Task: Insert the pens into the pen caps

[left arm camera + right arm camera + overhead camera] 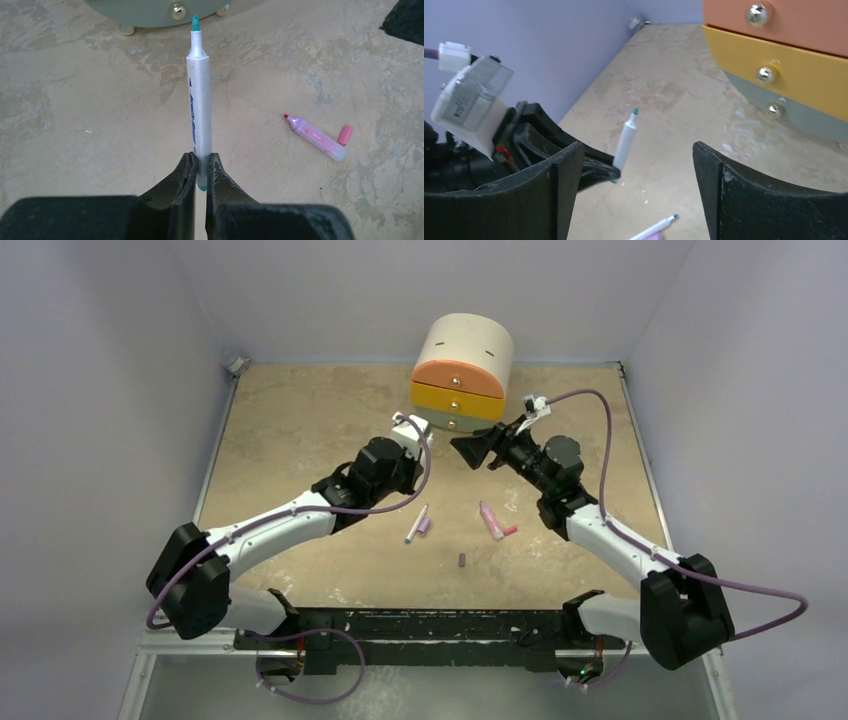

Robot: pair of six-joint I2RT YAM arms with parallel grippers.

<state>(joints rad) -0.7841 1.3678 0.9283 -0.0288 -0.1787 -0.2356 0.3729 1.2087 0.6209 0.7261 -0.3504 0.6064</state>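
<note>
Black fingers (186, 175) of the left pincer (200, 172) fill the bottom of the left wrist view. They are clenched on the rear end of a white pen (199, 100). This pen is held off the table (300, 440), with its tip pointing toward the drawer unit (460, 370). In the right wrist view it leans upward. Its barrel is pale grey-white with blue printing along it, then a narrow neck and a small bare teal tip. A teal plug shows between the fingers.

The right pincer (639, 150) is released, its jaws are wide apart and nothing is between them. It faces the held pen from near but does not touch it.

On the table, well apart from both pincers, lie a pink pen (490, 520) with a reddish-pink cap (510, 531) just beside its end, and a second white pen (415, 525) with a purple cap (425, 526) just beside it. A dark grey cap (461, 561) lies alone, nearer to the arm bases.

I judge that the first pen is lifted and presented, but the capping is not yet begun, because no cap is in hand. The next move probably asks the right pincer to grip the held pen at its teal tip end. Which cap fits this pen, I cannot tell. The two must line up well, since the pen is gripped only at its far end and may swing when pushed.
</note>
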